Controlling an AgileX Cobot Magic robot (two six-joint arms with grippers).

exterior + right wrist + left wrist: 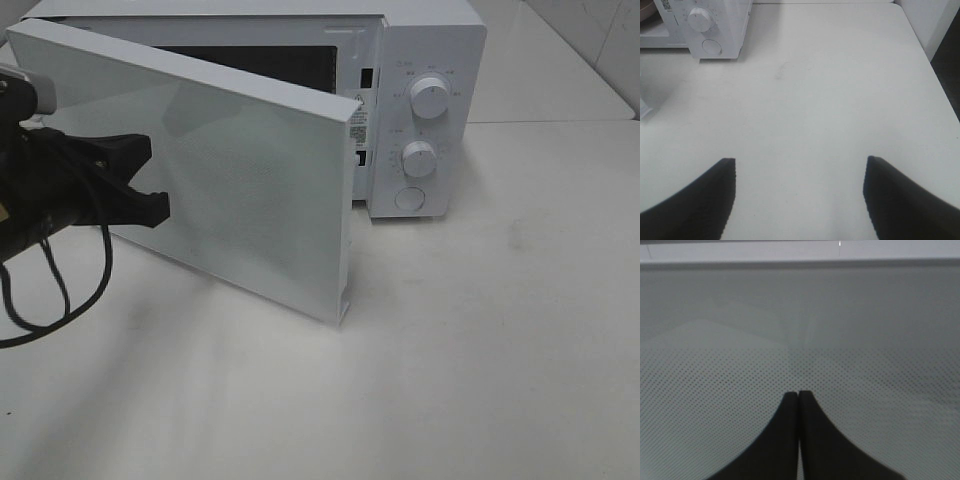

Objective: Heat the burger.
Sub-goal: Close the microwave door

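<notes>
Our left gripper [799, 394], jaws pressed shut on nothing, sat at the outer face of the door [250, 180], a flat white slab with a glossy dotted-mesh window, standing half open. We could not see the burger; we judged it inside the microwave [430, 40], hidden by the door. Loading looked done; closing the door and turning a round ribbed knob [419, 158] remained. Our right gripper [800, 165] hung open and empty over the smooth matte table [500, 330].
</notes>
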